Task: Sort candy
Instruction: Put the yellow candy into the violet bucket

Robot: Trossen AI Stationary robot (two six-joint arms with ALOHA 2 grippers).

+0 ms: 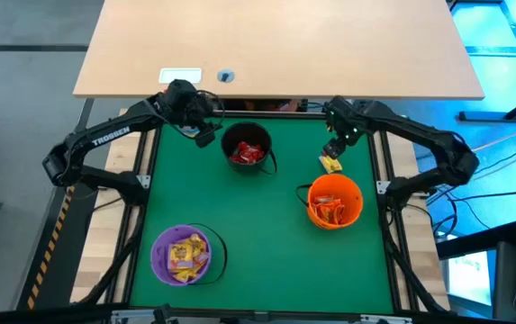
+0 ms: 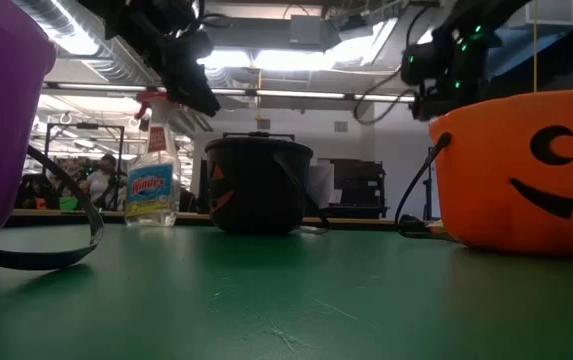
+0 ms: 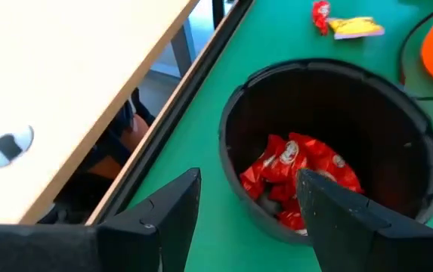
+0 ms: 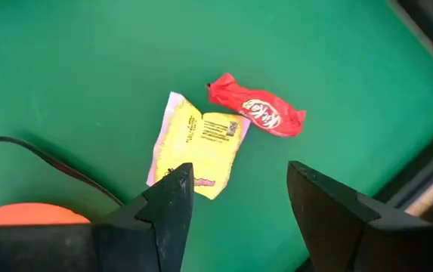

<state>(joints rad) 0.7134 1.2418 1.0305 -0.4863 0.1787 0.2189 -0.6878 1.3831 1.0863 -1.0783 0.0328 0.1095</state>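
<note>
Loose candy: two pieces lie unsorted on the green table top, a yellow packet and a red packet, touching at one corner near the middle of the right wrist view. In the high view they sit right of centre, just above the orange bucket.
Sorted red: red packets fill the bottom of the black bucket, upper centre of the high view.
Sorted yellow: yellow packets lie in the purple bucket, lower left of the high view.
Sorted orange-red: such packets lie in the orange bucket, centre right of the high view.
Progress: by my reading nearly finished; only the two loose pieces remain, the red one likely for the black bucket and the yellow one for the purple.
Right gripper: spread and empty, poised above the two loose pieces, nearer the yellow one.
Left gripper: spread and empty, beside the black bucket's rim at the upper left of the green table top.
Surroundings: a spray bottle stands beyond the table in the low view, left of the black bucket.
</note>
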